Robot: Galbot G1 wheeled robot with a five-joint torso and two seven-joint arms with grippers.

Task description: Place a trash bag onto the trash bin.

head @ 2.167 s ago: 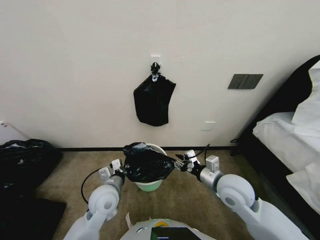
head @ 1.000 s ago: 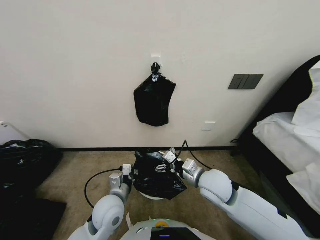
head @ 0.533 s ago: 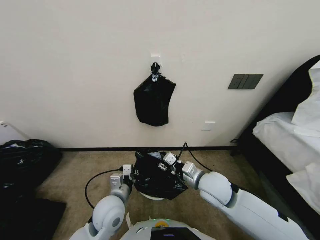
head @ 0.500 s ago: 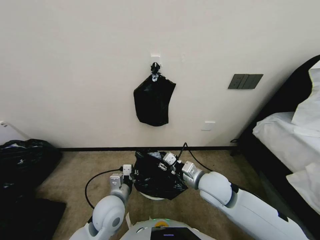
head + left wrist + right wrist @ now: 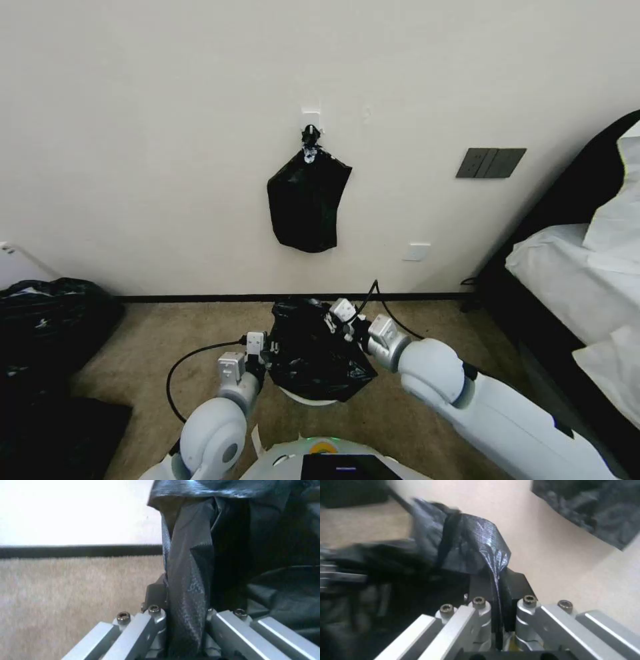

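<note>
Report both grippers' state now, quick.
Left gripper: shut on the trash bag.
Right gripper: shut on the trash bag.

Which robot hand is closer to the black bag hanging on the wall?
Right. The right gripper grips the trash bag at its far edge, toward the hanging bag bundle. The left gripper grips the left side.

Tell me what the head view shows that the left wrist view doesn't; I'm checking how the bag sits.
Head view alone: the trash bag draped over the trash bin, with the right gripper at its far side. Left wrist view alone: a bag fold clamped between the left gripper fingers. Both: bag, carpet, wall.
</note>
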